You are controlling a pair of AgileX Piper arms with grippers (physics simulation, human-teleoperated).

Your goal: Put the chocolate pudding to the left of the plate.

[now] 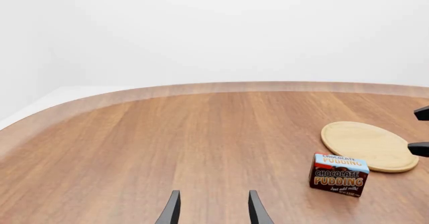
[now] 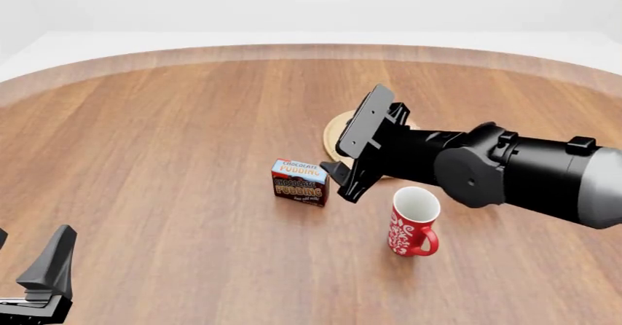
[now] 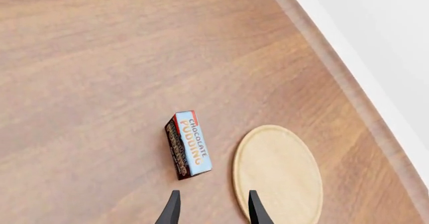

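The chocolate pudding (image 2: 299, 182) is a small brown box with a light blue top. It stands on the table just left of the plate (image 2: 333, 137), with a small gap between them. The plate is a light-wood disc, mostly hidden behind my right arm in the front view. The box (image 3: 189, 143) and most of the plate (image 3: 278, 174) show in the right wrist view. My right gripper (image 3: 213, 211) is open and empty, above the table near the box and the plate. My left gripper (image 1: 213, 211) is open and empty, low at the near left, far from the box (image 1: 338, 175).
A red mug (image 2: 413, 223) with a white inside stands upright on the table to the right of the box, in front of my right arm. The wooden table's curved far edge (image 2: 311, 50) meets a white surround.
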